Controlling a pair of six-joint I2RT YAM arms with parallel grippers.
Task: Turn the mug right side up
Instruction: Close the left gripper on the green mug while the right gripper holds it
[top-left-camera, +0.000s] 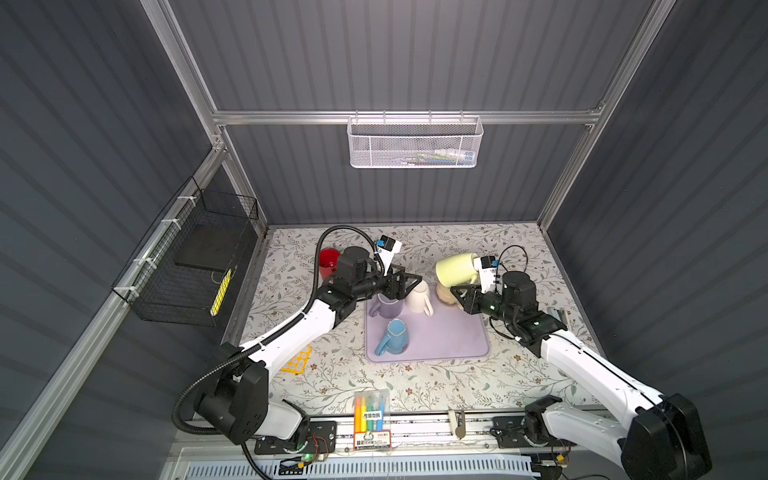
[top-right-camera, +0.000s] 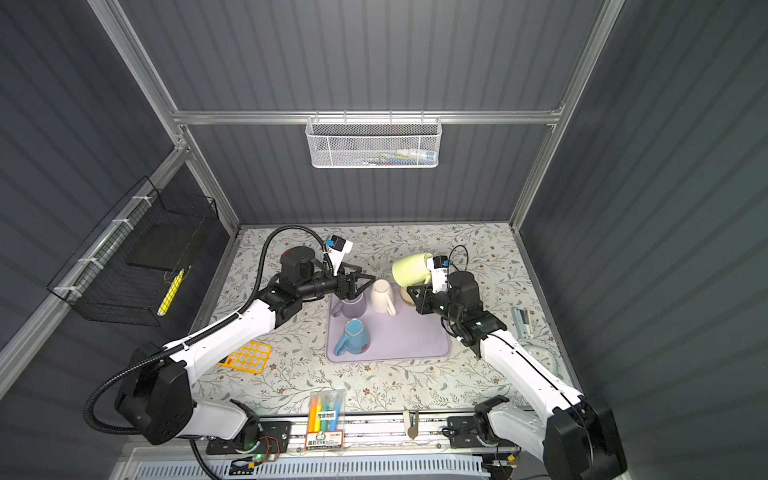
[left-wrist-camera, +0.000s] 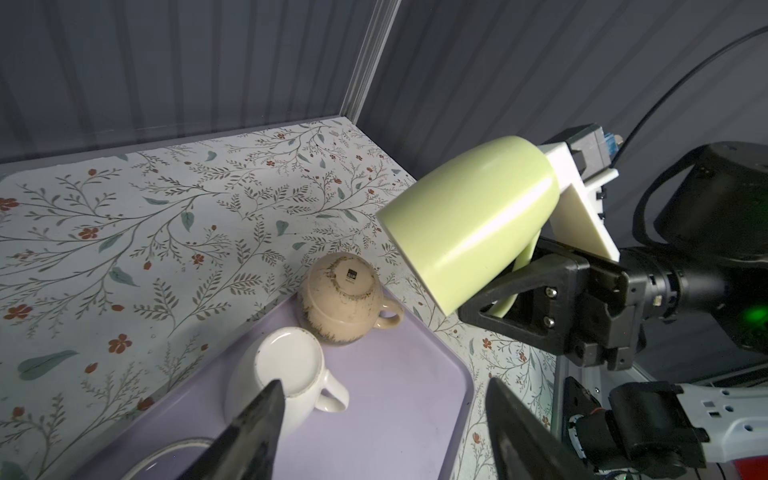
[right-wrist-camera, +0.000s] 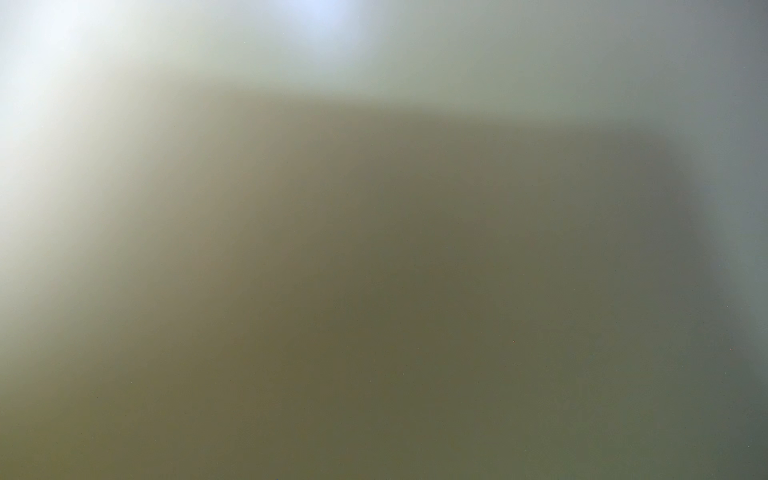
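A pale green mug hangs in the air above the tray's far right corner. It lies tilted on its side, its open rim toward the left arm. My right gripper is shut on its handle. The right wrist view shows only a green-brown blur. My left gripper is open and empty, hovering over an upside-down white mug on the purple tray.
On the tray also stand an upside-down beige mug, a purple mug and a blue mug. A red cup, yellow stencil, marker pack and stapler lie around it.
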